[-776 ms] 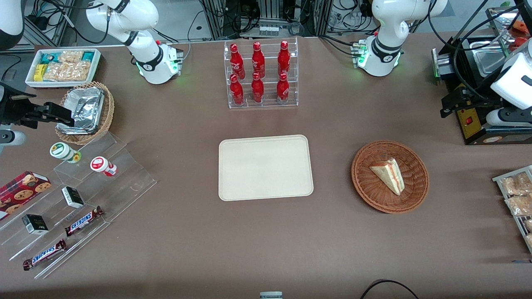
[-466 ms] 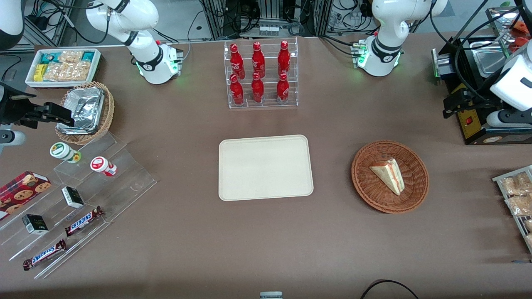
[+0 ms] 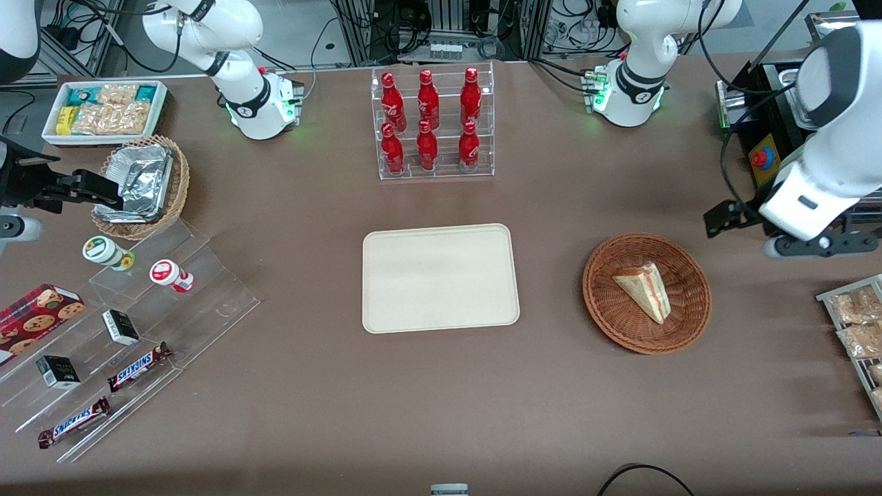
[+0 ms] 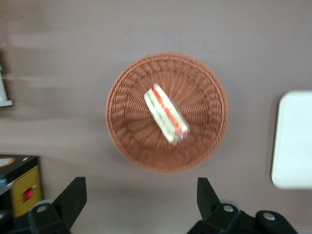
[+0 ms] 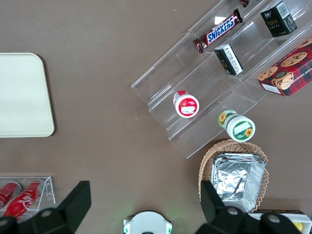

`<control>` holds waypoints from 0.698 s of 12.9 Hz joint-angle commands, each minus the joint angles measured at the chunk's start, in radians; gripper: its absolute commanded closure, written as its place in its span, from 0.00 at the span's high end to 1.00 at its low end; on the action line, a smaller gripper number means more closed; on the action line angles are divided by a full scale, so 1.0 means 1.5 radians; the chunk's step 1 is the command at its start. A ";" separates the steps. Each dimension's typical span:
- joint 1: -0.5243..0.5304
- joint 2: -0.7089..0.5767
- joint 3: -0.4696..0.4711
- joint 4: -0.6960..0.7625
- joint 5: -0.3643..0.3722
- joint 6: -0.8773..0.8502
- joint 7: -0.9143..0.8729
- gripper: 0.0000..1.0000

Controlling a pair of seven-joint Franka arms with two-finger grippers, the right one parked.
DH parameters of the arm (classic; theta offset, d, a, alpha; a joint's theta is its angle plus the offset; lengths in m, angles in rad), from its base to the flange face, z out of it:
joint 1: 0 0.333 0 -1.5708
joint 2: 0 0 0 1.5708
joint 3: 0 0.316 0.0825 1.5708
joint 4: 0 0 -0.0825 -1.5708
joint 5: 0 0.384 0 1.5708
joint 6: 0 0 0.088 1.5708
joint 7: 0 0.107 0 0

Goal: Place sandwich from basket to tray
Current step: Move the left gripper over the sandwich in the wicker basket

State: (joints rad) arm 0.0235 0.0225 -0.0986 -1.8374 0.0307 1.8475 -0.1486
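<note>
The sandwich (image 3: 644,291), a pale wedge with red, orange and green layers, lies in the round reddish-brown basket (image 3: 617,318) toward the working arm's end of the table. The cream tray (image 3: 439,277) sits flat at mid-table with nothing on it. My left gripper (image 3: 718,220) hangs above the table beside the basket, a little farther from the front camera than it and apart from it. In the left wrist view the gripper (image 4: 139,191) is open, its black fingertips (image 4: 74,191) wide apart over bare table just short of the basket (image 4: 127,134), with the sandwich (image 4: 165,113) and a tray (image 4: 294,141) edge showing.
A clear rack of red bottles (image 3: 432,124) stands farther from the front camera than the tray. A black box with a red button (image 3: 761,158) and a wire rack of snack packets (image 3: 854,324) flank the working arm. Stepped acrylic shelves (image 3: 138,331) with snacks lie toward the parked arm's end.
The left arm has swung off the black box toward the basket and nearer to the front camera. The sandwich, basket and tray have not moved.
</note>
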 commanded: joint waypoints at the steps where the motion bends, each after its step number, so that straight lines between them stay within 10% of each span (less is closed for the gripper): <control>1: 0.004 -0.019 -0.005 -0.123 -0.016 0.143 -0.074 1.00; 9: -0.004 0.046 -0.036 -0.302 -0.013 0.443 -0.308 1.00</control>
State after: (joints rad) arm 0.0199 0.0637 -0.1506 -2.2795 0.0150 2.4555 -0.5666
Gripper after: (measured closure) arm 0.000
